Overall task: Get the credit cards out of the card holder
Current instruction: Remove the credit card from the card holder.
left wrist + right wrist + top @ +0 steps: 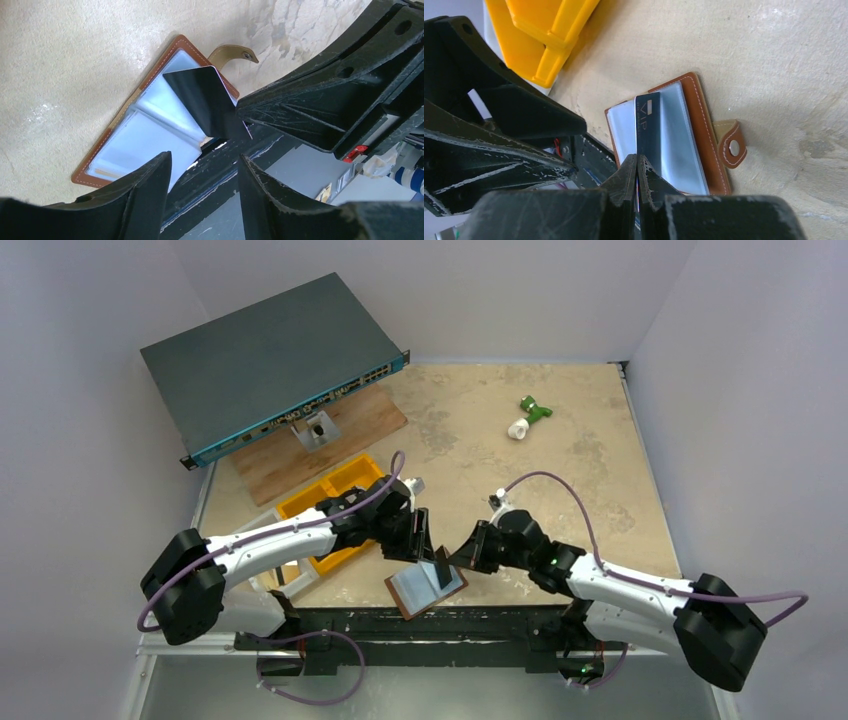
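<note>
Over the open card holder point(705, 131), a dark card point(648, 131) pinched in the right pincer point(636, 162); left pincer point(204, 162) agape.

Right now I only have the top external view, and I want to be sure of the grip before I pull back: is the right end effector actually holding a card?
Observer: Yes. In the right wrist view the right end effector is shut on the edge of a dark card printed VIP.
Operator: Is the left one gripping anything?
Observer: No. In the left wrist view the left end effector is open with nothing in it.
Operator: Is anything left in the card holder?
Observer: The card holder lies open, with pale sheets showing inside. I cannot tell whether they are cards or sleeves.
</note>
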Robot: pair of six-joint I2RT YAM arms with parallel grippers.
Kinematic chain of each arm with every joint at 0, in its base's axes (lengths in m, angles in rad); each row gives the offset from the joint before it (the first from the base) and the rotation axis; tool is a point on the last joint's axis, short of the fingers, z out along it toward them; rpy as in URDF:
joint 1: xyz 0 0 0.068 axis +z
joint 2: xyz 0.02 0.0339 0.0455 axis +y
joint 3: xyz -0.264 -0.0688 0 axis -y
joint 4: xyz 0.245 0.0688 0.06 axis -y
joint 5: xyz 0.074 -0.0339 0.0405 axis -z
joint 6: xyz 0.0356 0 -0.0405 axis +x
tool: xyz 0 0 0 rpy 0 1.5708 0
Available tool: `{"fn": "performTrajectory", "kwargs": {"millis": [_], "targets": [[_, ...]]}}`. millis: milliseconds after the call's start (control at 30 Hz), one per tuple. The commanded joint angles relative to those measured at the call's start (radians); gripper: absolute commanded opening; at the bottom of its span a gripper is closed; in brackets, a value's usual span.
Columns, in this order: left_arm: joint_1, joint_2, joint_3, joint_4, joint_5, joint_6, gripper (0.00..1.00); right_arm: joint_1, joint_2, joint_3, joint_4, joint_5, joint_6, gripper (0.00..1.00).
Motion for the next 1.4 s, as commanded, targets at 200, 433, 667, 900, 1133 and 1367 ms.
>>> {"fn": "performTrajectory", "kwargs": {"millis": [200,433,667,900,1133,1367], "targets": [[0.020,-0.060,-0.011,0.067,0.022,0.044,0.59,-0.002,0.001,0.068,-0.006,-0.020,-0.051,0.00],[0.020,0.009,0.012,0.015,0.005,-0.034,0.59,-0.002,0.019,0.066,0.019,-0.026,-0.045,0.00],[0.017,0.054,0.062,-0.042,-0.056,-0.150,0.59,-0.001,0.029,0.063,0.011,-0.020,-0.055,0.00],[0.010,0.087,0.071,-0.047,-0.081,-0.182,0.56,0.033,0.065,0.135,-0.144,0.127,-0.154,0.37],[0.026,-0.064,-0.024,-0.148,-0.233,-0.250,0.54,0.219,0.200,0.318,-0.329,0.392,-0.211,0.49],[0.093,-0.263,-0.081,-0.280,-0.323,-0.274,0.55,0.342,0.349,0.449,-0.440,0.558,-0.218,0.57]]}}
